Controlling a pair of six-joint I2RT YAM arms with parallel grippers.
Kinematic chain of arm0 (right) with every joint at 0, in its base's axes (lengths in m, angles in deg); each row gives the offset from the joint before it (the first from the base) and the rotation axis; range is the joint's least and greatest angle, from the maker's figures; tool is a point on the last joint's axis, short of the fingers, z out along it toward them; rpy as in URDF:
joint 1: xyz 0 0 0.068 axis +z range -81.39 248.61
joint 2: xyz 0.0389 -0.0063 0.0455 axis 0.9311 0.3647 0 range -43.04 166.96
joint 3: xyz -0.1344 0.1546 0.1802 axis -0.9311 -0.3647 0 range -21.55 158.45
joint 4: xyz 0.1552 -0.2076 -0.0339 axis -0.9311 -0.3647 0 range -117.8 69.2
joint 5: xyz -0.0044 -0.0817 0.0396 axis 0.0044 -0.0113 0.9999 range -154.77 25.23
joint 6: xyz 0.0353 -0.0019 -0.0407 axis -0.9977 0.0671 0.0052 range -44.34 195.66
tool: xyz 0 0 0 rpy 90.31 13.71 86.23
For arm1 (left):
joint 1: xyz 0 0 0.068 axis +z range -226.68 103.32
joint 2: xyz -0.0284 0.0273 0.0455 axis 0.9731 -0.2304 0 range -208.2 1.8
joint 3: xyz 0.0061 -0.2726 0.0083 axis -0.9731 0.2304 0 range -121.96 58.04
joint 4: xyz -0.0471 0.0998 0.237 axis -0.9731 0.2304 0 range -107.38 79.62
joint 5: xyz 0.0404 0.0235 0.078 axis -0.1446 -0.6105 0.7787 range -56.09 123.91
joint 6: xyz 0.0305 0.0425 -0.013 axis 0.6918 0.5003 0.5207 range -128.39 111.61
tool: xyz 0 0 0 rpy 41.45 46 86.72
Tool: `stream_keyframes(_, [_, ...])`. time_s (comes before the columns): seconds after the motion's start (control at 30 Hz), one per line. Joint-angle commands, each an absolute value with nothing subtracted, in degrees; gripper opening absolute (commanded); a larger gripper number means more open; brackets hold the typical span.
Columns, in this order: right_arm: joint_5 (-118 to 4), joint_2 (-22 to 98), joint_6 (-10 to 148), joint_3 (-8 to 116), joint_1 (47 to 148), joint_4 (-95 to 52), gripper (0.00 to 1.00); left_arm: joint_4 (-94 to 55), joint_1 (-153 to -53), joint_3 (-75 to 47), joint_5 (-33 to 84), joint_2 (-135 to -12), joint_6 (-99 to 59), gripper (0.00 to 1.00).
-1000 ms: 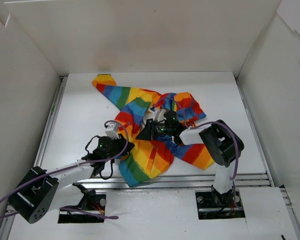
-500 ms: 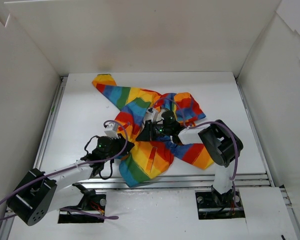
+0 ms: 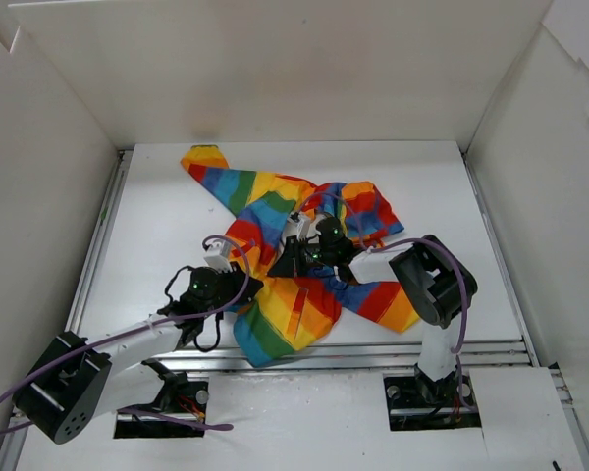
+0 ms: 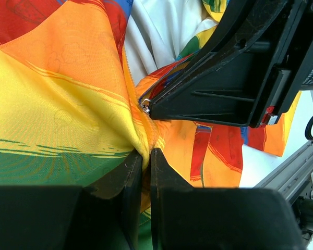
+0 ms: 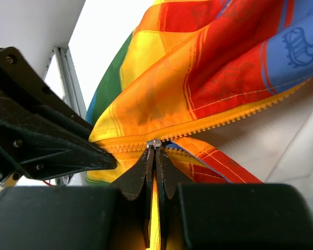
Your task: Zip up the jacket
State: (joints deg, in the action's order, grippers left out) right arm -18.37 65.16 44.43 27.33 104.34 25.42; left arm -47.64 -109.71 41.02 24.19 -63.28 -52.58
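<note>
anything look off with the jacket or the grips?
Nothing damaged. The jacket lies bunched, sleeves splayed, unzipped past the zipper pull, white lining showing. Left end effector pinches fabric at the zipper line; right end effector pinches the pull.

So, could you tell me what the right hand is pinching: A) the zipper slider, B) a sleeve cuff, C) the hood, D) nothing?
A: the right hand is closed on the metal zipper slider of the jacket, where its orange teeth meet.

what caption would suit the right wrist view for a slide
Right gripper shut on the zipper slider of the rainbow jacket, left gripper close beside it.
</note>
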Motion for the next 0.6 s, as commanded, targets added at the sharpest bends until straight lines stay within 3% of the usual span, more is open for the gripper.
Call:
stream_keyframes(0.0, [-22.4,59.7,46.7,28.4,104.8,23.8,0.0,-52.2,-109.0,39.8,23.3,-60.1,-53.2,0.0])
stream_keyframes(0.2, [-50.5,44.9,56.8,30.0,104.7,3.4,0.0,-38.6,-109.0,34.9,24.1,-51.5,-50.8,0.0])
stream_keyframes(0.33, [-67.8,41.3,60.5,32.7,104.2,-5.1,0.0,-30.6,-109.0,33.3,25.8,-45.9,-49.6,0.0])
stream_keyframes(0.57, [-79.9,41.2,61.2,35.6,95.9,-8.7,0.0,-20.4,-108.4,30.5,33.4,-36.3,-47.6,0.0])
